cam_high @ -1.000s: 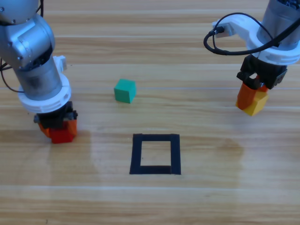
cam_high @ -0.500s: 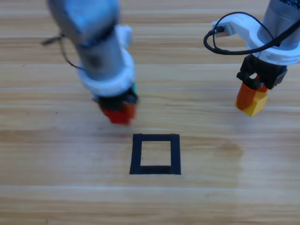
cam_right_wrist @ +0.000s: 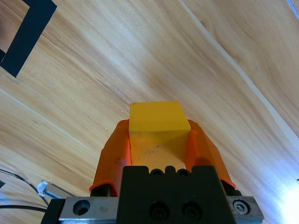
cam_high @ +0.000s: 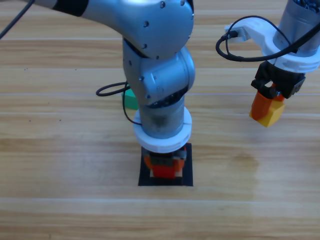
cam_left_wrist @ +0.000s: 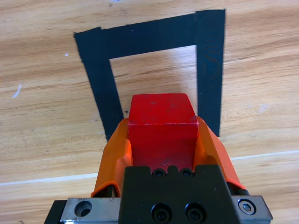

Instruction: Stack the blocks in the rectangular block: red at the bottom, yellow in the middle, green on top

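Observation:
My left gripper (cam_high: 163,169) is shut on the red cube (cam_high: 163,172) and holds it over the black tape square (cam_high: 187,170). In the left wrist view the red cube (cam_left_wrist: 162,127) sits between the orange jaws, over the near part of the tape outline (cam_left_wrist: 208,65). Whether it touches the table I cannot tell. At the right, my right gripper (cam_high: 267,107) hangs above the table, shut on the yellow cube (cam_high: 271,113); its wrist view shows the yellow cube (cam_right_wrist: 158,128) clamped between the jaws. The green cube (cam_high: 129,100) peeks out behind the left arm, mostly hidden.
The left arm's grey body (cam_high: 160,75) covers the table's middle and the far part of the tape square. A black cable (cam_high: 107,90) loops beside the green cube. A corner of the tape (cam_right_wrist: 25,32) shows at the upper left of the right wrist view.
The left arm has swung from the table's left side to the middle, carrying the red cube over the tape square. The right gripper with the yellow cube has barely moved.

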You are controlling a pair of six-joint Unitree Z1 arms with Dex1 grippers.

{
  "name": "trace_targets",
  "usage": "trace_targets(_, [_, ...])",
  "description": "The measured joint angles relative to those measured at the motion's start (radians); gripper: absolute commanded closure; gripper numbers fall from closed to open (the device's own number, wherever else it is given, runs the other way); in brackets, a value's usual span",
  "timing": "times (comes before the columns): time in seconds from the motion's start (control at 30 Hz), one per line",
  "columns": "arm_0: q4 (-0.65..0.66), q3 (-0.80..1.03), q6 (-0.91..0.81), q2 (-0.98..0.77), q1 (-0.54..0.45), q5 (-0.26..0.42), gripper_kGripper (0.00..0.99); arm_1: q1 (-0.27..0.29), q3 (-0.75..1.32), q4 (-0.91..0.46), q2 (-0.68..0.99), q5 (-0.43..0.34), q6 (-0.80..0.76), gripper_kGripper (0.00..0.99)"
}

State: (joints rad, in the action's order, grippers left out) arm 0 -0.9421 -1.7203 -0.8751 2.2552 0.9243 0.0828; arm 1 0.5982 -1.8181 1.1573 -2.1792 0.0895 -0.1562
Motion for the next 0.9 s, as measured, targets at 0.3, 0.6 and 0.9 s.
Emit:
trace_targets(0.3, [-0.018, -0.070, -0.039, 0.041, 0.005, -0.015, 0.990, 0.000, 0.005, -0.002, 0.000, 0.000, 0.000, 0.990])
trace_targets(0.6, [-0.024, -0.085, -0.040, 0.055, 0.005, -0.034, 0.988, 0.001, 0.009, -0.002, 0.000, 0.000, 0.000, 0.990])
trace_targets(0.9, [-0.024, -0.083, -0.038, 0.055, 0.003, -0.034, 0.988, 0.001, 0.009, -0.003, 0.000, 0.001, 0.000, 0.990])
